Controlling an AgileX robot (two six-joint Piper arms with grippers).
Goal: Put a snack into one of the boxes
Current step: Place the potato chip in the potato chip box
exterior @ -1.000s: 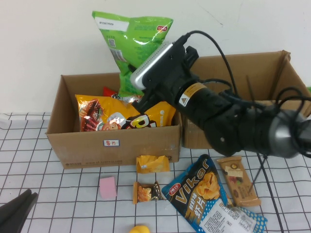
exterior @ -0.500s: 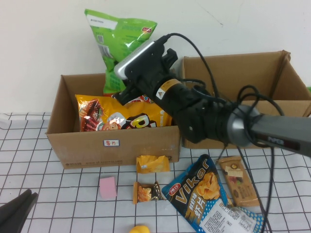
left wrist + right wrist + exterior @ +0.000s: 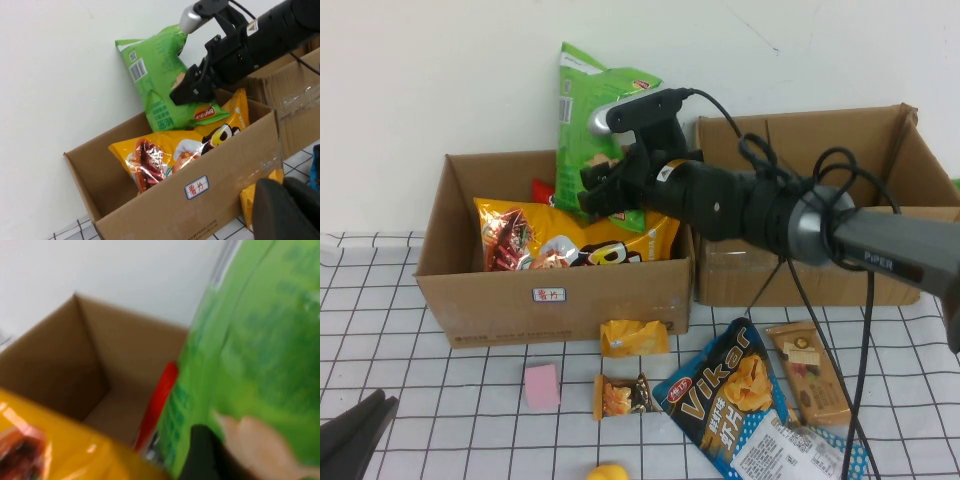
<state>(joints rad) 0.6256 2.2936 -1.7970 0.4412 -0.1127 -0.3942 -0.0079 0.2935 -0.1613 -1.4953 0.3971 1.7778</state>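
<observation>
My right gripper [image 3: 607,192] is shut on the lower part of a green chip bag [image 3: 588,110] and holds it upright over the back of the left cardboard box [image 3: 560,300], with its bottom edge dipping inside. The left wrist view shows the bag [image 3: 157,85], the right gripper [image 3: 192,89] and the box [image 3: 210,200]. In the right wrist view the bag [image 3: 255,340] fills the right half of the frame beside one finger [image 3: 200,455]. The box holds a yellow chip bag [image 3: 570,240]. My left gripper [image 3: 355,438] is shut and empty, well above the table's front left.
A second open box [image 3: 820,160] stands to the right. On the checked table in front lie a blue Vikar bag [image 3: 735,385], a brown bar [image 3: 810,375], a small yellow packet [image 3: 633,337], an orange snack [image 3: 620,395] and a pink block [image 3: 541,385].
My right arm has swung and turned, bringing the green bag lower and more edge-on, down towards the back of the left box. The left gripper has not moved.
</observation>
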